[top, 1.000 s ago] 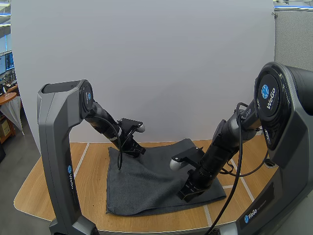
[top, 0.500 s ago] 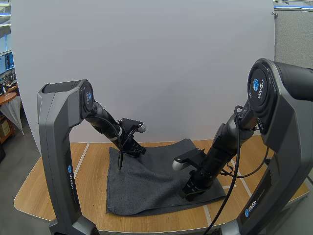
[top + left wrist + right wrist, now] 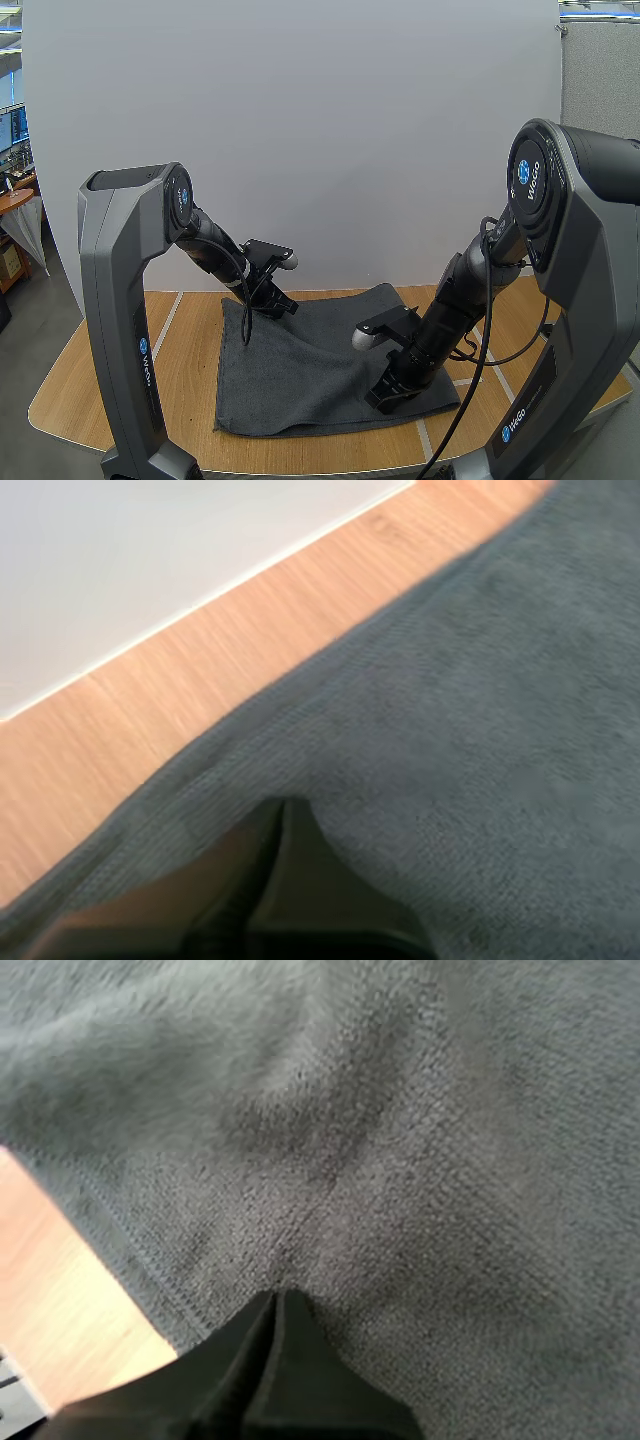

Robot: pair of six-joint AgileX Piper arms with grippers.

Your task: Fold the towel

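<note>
Pressing on grey towel [image 3: 300, 370], left jaws shut on top near far edge, right jaws close to near edge

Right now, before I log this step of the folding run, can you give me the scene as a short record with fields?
cloth: dark grey terry towel, spread out on the light wooden table
left hand: shut, resting on the towel near its far edge
right hand: shut, pressing on the towel close to its near edge
fold: not yet made
</note>
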